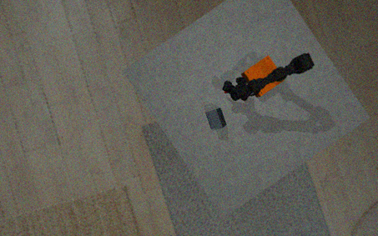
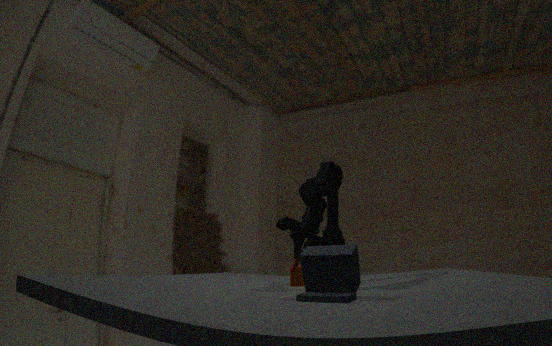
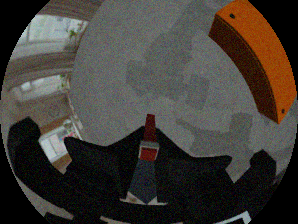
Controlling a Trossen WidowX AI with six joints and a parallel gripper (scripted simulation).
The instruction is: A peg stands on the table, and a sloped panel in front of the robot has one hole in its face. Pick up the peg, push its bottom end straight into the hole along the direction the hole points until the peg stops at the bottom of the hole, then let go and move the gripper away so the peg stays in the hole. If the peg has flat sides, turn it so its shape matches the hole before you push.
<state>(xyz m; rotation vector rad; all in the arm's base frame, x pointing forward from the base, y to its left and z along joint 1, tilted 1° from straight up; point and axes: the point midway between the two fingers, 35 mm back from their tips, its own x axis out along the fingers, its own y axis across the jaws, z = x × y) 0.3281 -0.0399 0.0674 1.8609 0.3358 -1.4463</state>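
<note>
Top: gripper (image 1: 228, 88) clamped on peg (image 3: 148, 143) | panel (image 1: 215, 117) lies just down-left of gripper | peg axis runs fwd from jaws

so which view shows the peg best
The wrist view: the red peg stands out clearly between the gripper fingers. From the top it is hidden by the gripper; in the exterior view it is too dark to make out.
</note>
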